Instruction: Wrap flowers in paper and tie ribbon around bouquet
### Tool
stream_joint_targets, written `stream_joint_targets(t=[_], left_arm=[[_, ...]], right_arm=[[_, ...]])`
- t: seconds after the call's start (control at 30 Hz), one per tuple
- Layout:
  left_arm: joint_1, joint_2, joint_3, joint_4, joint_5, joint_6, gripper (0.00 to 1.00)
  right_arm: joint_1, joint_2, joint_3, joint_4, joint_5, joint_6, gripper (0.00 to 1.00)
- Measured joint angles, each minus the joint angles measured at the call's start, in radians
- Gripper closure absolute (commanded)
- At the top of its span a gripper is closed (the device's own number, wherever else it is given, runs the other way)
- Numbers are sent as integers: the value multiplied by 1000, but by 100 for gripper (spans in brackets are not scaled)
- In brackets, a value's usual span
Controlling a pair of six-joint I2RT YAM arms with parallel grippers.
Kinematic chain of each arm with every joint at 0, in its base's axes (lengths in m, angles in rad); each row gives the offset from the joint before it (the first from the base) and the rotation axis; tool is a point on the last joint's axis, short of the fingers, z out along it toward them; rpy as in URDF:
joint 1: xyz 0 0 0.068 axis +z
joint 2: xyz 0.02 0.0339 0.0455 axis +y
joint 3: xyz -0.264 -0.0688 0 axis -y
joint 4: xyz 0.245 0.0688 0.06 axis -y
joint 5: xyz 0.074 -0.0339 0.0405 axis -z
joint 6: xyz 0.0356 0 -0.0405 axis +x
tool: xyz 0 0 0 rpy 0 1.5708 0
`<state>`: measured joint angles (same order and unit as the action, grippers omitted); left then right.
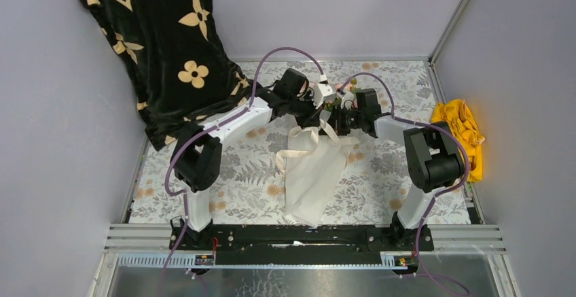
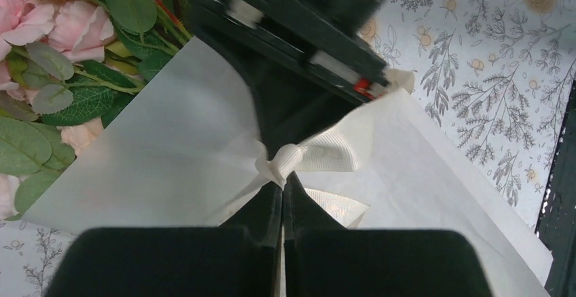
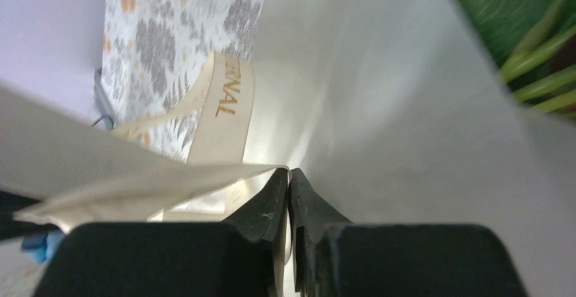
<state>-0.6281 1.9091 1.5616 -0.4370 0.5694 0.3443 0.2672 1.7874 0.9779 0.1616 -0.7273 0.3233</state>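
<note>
A black cloth (image 1: 156, 45) printed with cream flower shapes hangs down over the far left corner of the desk (image 1: 251, 175), which is covered in a grey leaf pattern. The left arm reaches from its base toward the middle. The left end effector (image 2: 282, 178) is pressed together, its tips meeting on the knot of the ribbon (image 2: 333, 151), so the cream strip is pinched there. Just left of that knot in the left wrist view lie the flowers (image 2: 61, 32), pink roses among green leaves, showing above the edge of the paper (image 2: 176, 147).

In the top view the bouquet (image 1: 314, 175) lies mid-desk between the two arms. Its white cone points toward the arm bases and its flower end sits under the two wrists. Loose ribbon ends loop over the upper part of the cone.

The right end effector (image 3: 289, 175) meets the bouquet from the other side. Its fingers are drawn in to a thin slit, and a flat band of ribbon runs in from the left right up to their tips, gripped there. Another stretch with gold lettering lies behind on the paper, and green stems (image 3: 536, 59) show at the upper right.

A yellow cloth (image 1: 460, 130) sits at the desk's right edge, well apart from the bouquet.
</note>
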Motion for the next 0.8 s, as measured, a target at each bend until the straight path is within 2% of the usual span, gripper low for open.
stream_joint_targets(t=[0.13,0.27,0.37,0.5,0.63,0.8], left_arm=[[8,36,3,38,-7,-75,100],[9,76,-15,98,-31,-152,100],[13,102,-28,137,-54,-207,100],[13,117,-45,173,-63,-261,100],[13,115,-61,197,-63,-284,100],[13,98,-90,201,-61,-301,100]], right_arm=[[0,0,-37,-65,-97,-56,72],[0,-1,-39,-116,-125,-90,54],[0,-2,-20,-202,-124,-122,44],[-2,-2,42,-333,-75,-172,24],[-11,-9,77,-417,-27,-200,16],[-24,-22,144,-521,62,-222,16]])
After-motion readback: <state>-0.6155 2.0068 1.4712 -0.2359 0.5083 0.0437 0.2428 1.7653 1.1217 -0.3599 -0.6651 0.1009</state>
